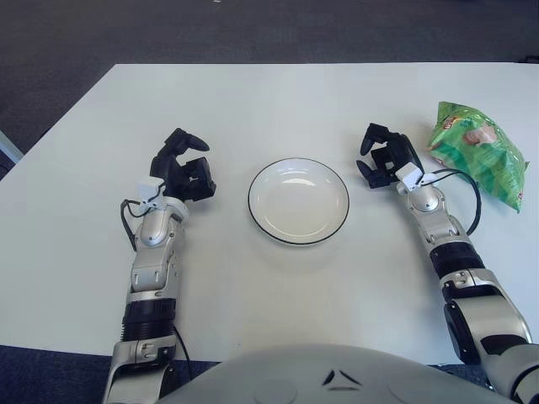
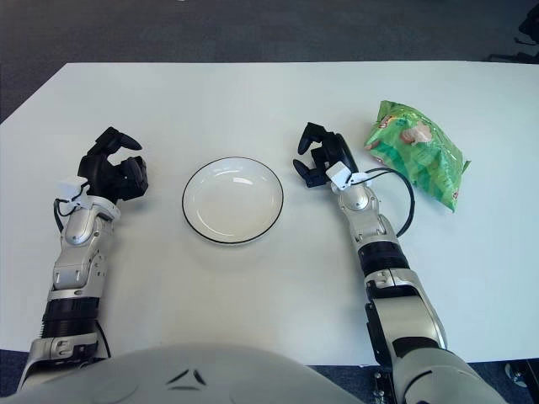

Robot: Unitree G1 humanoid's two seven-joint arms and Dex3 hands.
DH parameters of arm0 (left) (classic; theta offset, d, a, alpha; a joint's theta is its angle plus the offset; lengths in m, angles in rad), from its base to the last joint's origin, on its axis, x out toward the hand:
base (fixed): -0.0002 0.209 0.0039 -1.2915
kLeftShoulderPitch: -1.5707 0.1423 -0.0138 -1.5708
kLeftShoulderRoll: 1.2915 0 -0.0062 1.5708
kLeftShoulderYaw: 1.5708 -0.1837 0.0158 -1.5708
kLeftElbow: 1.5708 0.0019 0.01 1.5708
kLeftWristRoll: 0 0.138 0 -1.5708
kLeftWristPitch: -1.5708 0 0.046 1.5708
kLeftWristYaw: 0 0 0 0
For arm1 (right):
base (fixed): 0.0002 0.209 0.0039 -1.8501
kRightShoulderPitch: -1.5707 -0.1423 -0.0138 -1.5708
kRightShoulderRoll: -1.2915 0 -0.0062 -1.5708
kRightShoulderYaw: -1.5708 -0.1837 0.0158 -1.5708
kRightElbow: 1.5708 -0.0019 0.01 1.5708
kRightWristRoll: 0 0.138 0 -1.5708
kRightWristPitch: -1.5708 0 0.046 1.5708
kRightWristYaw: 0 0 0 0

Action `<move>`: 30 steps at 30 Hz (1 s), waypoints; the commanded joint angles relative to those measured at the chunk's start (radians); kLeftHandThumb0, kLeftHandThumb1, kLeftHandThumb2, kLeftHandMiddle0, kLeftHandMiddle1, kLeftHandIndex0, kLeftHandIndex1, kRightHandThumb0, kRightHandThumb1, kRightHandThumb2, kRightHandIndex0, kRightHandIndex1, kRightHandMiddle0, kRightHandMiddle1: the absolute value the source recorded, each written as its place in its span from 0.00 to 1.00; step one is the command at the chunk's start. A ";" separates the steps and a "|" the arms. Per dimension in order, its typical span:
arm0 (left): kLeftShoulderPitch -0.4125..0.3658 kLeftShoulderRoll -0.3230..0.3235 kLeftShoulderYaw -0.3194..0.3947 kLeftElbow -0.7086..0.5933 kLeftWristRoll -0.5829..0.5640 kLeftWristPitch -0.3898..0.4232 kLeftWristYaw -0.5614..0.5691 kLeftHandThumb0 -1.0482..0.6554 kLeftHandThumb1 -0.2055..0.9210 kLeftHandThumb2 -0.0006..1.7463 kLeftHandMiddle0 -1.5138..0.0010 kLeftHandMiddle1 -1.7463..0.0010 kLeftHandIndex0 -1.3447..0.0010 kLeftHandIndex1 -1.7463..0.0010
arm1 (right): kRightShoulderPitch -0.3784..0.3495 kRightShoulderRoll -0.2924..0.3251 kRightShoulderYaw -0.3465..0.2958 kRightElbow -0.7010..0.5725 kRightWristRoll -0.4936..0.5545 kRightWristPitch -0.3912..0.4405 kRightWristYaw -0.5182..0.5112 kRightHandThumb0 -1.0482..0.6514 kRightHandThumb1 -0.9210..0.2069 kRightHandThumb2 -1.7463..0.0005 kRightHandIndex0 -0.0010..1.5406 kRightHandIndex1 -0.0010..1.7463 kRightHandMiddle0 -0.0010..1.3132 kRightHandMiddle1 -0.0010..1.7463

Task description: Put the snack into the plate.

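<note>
Snack bag (image 1: 478, 153) is lying on the tabletop (image 1: 278, 101) right of the plate (image 1: 298, 201); the right hand (image 1: 386, 156), between them, is hovering with loosely curled, empty fingers, its back to the bag, while the left hand (image 1: 181, 171), fingers also empty, is waiting left of the plate.

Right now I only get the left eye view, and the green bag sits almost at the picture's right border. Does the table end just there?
Observer: No. In the right eye view bare table runs on to the right of the snack bag.
Visitor: Anything past the table's far edge on that side?
Observer: Yes, a dark object shows at the top right corner, on the floor beyond the table. What it is I cannot tell.
</note>
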 commanded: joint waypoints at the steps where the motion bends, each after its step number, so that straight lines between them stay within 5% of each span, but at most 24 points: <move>1: 0.216 -0.083 -0.019 0.144 0.014 -0.018 0.013 0.32 0.42 0.79 0.17 0.00 0.52 0.00 | 0.114 0.006 0.020 0.084 -0.030 0.008 -0.007 0.33 0.56 0.23 0.87 1.00 0.49 1.00; 18: 0.204 -0.078 -0.020 0.173 -0.004 -0.039 -0.017 0.33 0.44 0.77 0.22 0.00 0.53 0.00 | 0.098 0.063 -0.053 0.203 0.084 -0.319 -0.006 0.33 0.55 0.23 0.81 1.00 0.48 1.00; 30: 0.208 -0.078 -0.025 0.184 -0.008 -0.054 -0.035 0.33 0.46 0.76 0.20 0.00 0.54 0.00 | 0.055 0.145 -0.163 0.296 0.324 -0.460 0.158 0.33 0.57 0.22 0.69 1.00 0.49 1.00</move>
